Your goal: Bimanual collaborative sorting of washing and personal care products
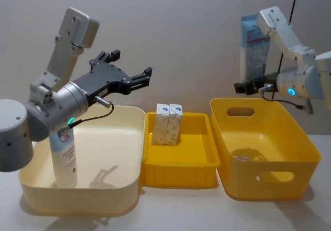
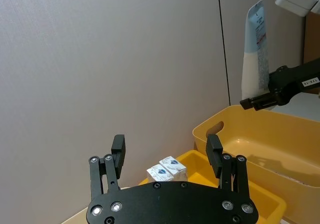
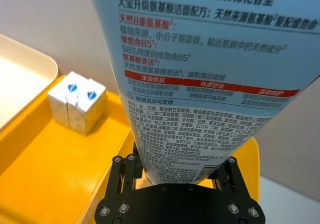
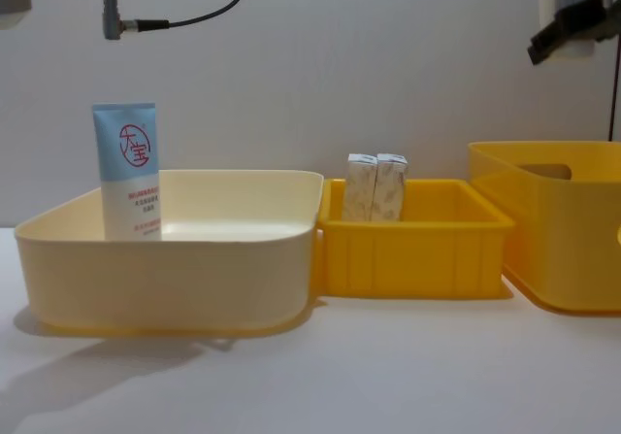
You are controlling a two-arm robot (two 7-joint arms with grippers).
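My right gripper (image 1: 245, 88) is shut on the lower end of a light-blue tube (image 1: 253, 47), held upright high above the back left corner of the big yellow bin (image 1: 305, 153). In the right wrist view the tube (image 3: 200, 83) with red and black print rises from the gripper (image 3: 180, 176). My left gripper (image 1: 140, 79) hangs open and empty above the cream bin (image 1: 132, 153). A second tube (image 1: 64, 158) with a red round logo (image 4: 136, 143) stands in that bin's left part. Two beige speckled cartons (image 1: 168, 122) stand side by side in the small yellow tray (image 1: 199, 166).
The three containers stand in a row on the white table: cream bin (image 4: 175, 259) left, small tray (image 4: 417, 254) middle, big yellow bin (image 4: 558, 240) right. A grey wall runs close behind them. Bare table lies in front (image 4: 388, 376).
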